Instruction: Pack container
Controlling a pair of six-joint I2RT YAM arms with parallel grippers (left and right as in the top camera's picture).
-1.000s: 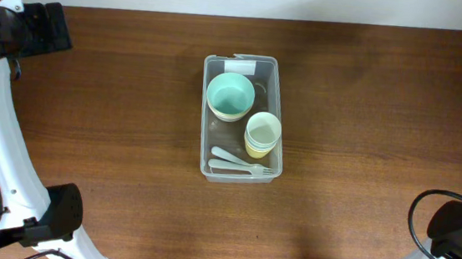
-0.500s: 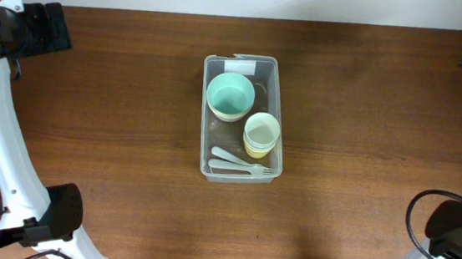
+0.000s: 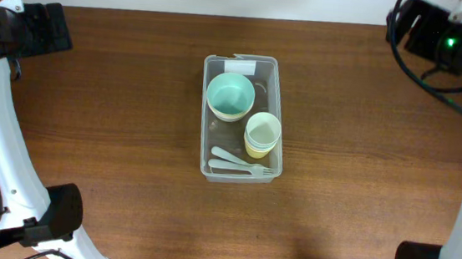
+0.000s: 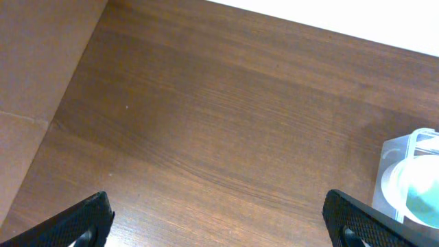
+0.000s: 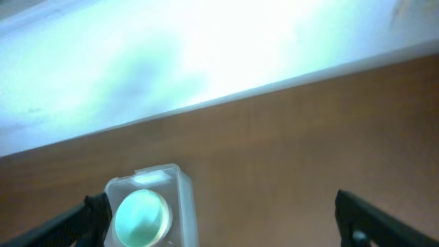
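1. Overhead: your right arm (image 3: 440,39) has swung in over the far right corner. The container (image 3: 203,110) sits mid-table holding a teal bowl (image 3: 231,94), cups (image 3: 262,135) and cutlery (image 3: 240,164); packing looks finished.
2. Left wrist: your left gripper (image 4: 219,219) gapes wide, empty, container at right edge.
3. Right wrist: your right gripper (image 5: 223,219) is wide, empty, well apart from the container.

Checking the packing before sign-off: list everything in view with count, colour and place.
container: one, clear, table centre
label: one, white, container's far end
bowl: one, mint green, in container, far end
cups: nested stack, yellowish, in container beside bowl
spoon: one, pale, in container, near end
fork: one, pale, beside spoon
table: one, brown wood
left gripper: one, black, open, empty, above table left of container
right gripper: one, black, open, empty, above table's far right
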